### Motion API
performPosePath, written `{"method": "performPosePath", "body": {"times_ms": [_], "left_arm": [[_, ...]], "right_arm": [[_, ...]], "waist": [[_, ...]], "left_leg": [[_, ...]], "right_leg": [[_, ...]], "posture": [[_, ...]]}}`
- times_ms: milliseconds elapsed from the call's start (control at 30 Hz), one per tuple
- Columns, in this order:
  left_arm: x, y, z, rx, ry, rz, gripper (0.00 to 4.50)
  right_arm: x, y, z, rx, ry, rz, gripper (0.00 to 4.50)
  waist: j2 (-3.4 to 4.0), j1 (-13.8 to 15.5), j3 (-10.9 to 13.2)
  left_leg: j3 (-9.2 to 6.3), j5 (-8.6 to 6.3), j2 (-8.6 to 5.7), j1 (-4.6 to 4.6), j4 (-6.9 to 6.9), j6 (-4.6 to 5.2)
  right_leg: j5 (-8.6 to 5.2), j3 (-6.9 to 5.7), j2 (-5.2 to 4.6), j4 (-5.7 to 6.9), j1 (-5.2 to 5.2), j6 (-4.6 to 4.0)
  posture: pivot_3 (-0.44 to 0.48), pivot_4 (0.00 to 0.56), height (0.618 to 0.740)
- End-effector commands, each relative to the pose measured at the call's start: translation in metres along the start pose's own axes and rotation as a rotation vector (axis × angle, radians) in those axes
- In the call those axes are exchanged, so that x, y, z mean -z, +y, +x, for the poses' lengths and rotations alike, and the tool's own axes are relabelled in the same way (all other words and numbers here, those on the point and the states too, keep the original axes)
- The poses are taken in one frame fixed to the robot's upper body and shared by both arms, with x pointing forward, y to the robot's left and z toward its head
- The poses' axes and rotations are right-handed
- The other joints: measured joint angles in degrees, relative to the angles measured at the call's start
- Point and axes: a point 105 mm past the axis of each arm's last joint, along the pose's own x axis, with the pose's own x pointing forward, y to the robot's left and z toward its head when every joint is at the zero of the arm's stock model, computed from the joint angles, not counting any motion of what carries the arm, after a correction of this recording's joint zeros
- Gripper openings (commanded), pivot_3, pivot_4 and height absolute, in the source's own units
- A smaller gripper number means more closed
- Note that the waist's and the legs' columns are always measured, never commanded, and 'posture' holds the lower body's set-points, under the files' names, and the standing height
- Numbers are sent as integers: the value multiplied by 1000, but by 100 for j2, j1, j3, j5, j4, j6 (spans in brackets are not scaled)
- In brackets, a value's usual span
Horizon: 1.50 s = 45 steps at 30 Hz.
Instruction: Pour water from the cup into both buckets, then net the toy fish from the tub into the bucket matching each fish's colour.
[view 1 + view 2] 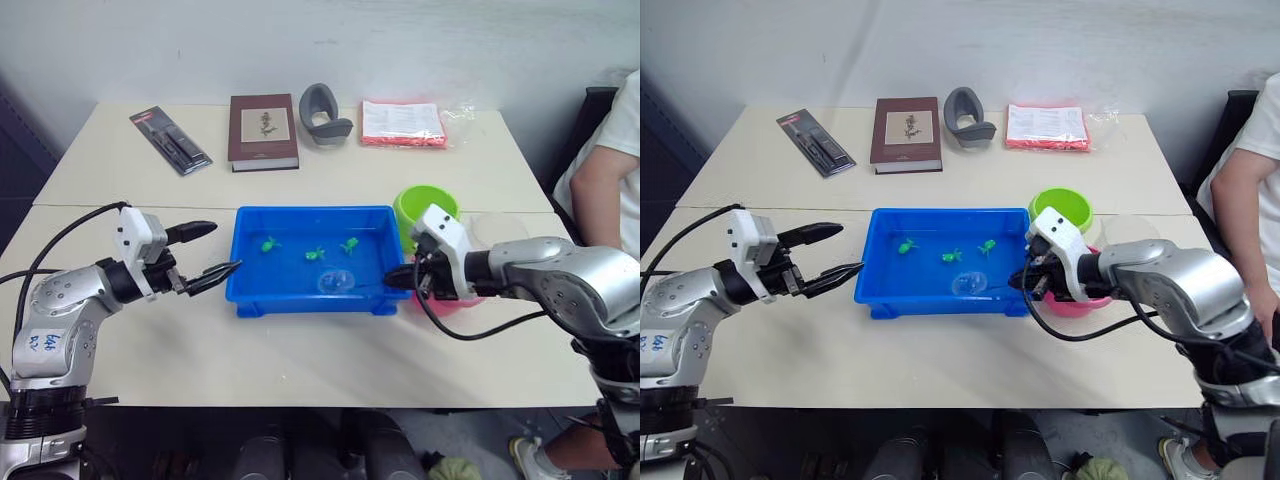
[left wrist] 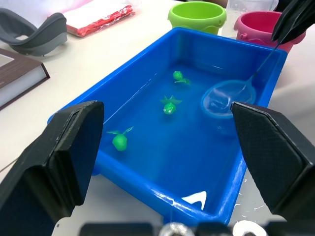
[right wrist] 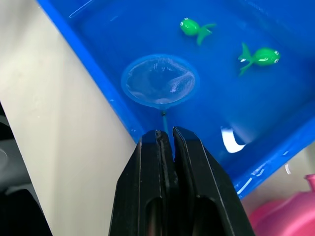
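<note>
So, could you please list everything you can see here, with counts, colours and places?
tub: 1, blue, table centre
toy fish: 3, green, in tub
net: 1, light blue rim, in tub
green bucket: 1, right of tub
pink bucket: 1, beside green bucket
cup: 1, clear, beside buckets
book: 1, maroon, far side
black packet: 1, far left
grey holder: 1, far side
red-edged packet: 1, far right
person's arm: right edge
left pincer: open, left of tub
right pincer: shut on net handle

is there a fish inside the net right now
No, the net lies in the tub with bare mesh, held by the right pincer, and the green fish swim apart from it.
</note>
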Motion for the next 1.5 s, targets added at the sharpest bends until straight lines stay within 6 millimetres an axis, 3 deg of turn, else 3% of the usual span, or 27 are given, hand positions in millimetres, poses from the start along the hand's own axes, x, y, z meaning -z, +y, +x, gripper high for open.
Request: {"method": "performPosePath", "body": {"times_ms": [33,100,467,800,1200,1500], "left_arm": [[-12,0,-5,-15,-25,30,4428],[-13,-2,-5,-15,-26,29,4428],[-28,-4,-1,-6,-58,49,4428],[-28,-10,2,47,-38,33,4428],[-25,-11,4,69,-30,24,4428],[-24,-12,8,86,-30,27,4428]], "right_arm": [[5,-12,-2,83,101,-17,0],[10,-15,-2,112,169,-11,0],[-21,-39,9,268,0,107,0],[-37,-39,16,304,-139,151,0],[-16,-23,-1,284,-127,159,0],[-7,-23,5,284,-68,251,0]], "waist": [[0,-1,0],[0,-2,0],[0,-6,0],[1,-34,0],[1,-24,0],[1,-70,0]], "left_leg": [[0,0,0,0,0,0],[2,0,-1,-2,1,1],[3,0,-1,-4,0,-1],[4,0,-1,-8,-4,-1],[2,-1,0,-10,-6,1],[2,-1,0,-10,-7,0]], "right_leg": [[0,0,0,0,0,0],[0,1,0,0,-2,0],[0,0,2,1,-3,0],[1,-1,6,10,-5,1],[2,-3,8,3,-5,3],[1,-1,8,4,-5,3]], "posture": [[0,150,740],[0,150,740],[0,150,740],[0,150,740],[0,150,740],[0,150,740]]}}
